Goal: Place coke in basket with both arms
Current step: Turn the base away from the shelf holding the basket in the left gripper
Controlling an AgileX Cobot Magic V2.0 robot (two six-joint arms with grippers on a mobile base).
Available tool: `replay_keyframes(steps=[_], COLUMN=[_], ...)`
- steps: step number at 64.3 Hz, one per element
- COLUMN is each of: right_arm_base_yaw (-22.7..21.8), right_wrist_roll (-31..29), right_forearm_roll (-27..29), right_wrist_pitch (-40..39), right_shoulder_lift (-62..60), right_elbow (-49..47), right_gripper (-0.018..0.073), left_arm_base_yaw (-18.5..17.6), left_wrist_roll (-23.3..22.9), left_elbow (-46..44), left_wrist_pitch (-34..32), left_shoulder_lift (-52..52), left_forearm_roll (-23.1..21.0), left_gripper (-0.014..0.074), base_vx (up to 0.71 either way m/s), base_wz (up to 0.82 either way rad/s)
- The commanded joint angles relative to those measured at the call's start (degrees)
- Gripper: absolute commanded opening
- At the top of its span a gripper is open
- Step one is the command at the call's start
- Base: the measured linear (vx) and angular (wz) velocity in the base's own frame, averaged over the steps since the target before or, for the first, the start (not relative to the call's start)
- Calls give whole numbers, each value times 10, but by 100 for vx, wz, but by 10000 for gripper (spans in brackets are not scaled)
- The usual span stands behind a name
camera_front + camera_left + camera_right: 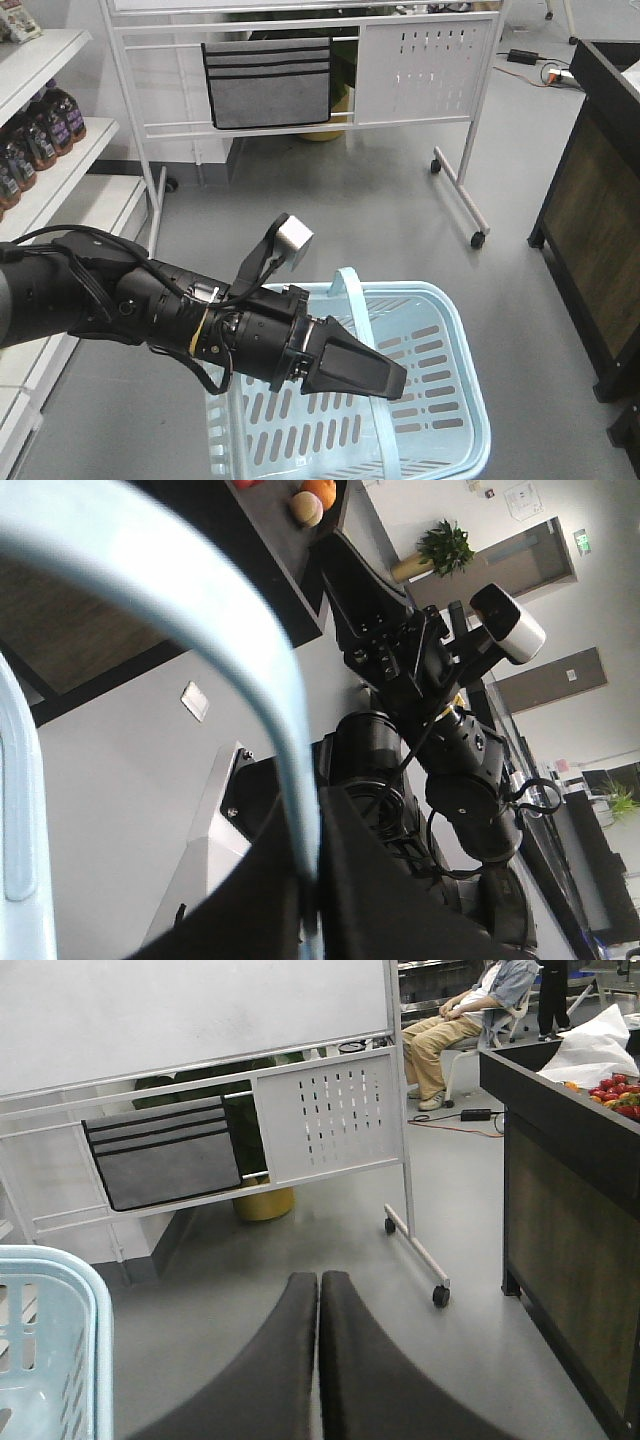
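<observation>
The pale blue basket (pixel 440 400) sits low in the front view, one handle (pixel 350 290) swung up. My left gripper (pixel 310 880) is shut on that handle (pixel 250 670), which arches away from between its jaws. I can pick this gripper out in the front view. My right gripper (pixel 398 384), out of the front view, is shut and empty and hovers beside the basket. It shows in the right wrist view (pixel 319 1280), with the basket's rim (pixel 95 1310) at its lower left, and in the left wrist view (pixel 330 540). The coke is out of view.
A wheeled white board stand (pixel 420 70) with a grey pocket organiser (pixel 268 85) stands behind. A dark cabinet (pixel 590 200) bearing fruit (pixel 615 1095) is at right. White shelves with dark bottles (pixel 45 130) are at left. A person (pixel 470 1010) sits far back.
</observation>
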Motion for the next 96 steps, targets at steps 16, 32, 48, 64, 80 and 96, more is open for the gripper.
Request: replay_keyframes(steps=[16,32,48,64,80,96], right_arm_base_yaw=[-4,-4,-4,-4,-4,-4], right_wrist_roll=[-4,-4,-4,-4,-4,-4], right_forearm_roll=[-6,-6,-6,-6,-6,-6], right_wrist_pitch=[-40,-40,-40,-40,-40,-40], right_shoulder_lift=[-6,-6,-6,-6,-6,-6], right_elbow=[10,10,10,10,10,10], right_gripper=[-6,-6,-6,-6,-6,-6], left_arm_base_yaw=[-2,-2,-2,-2,-2,-2], left_wrist_roll=[1,1,1,1,1,1], left_elbow=[-14,-14,-14,-14,-14,-14], left_wrist_pitch=[-115,-115,-115,-115,-115,-115], left_shoulder_lift=[-28,-28,-28,-28,-28,-28], left_forearm_roll=[-45,-45,-45,-45,-45,-45], left_gripper=[-5,-5,-5,-5,-5,-5], base_vx=[24,25,26,26,24,22], base_wz=[-5,-5,-5,-6,-3,6])
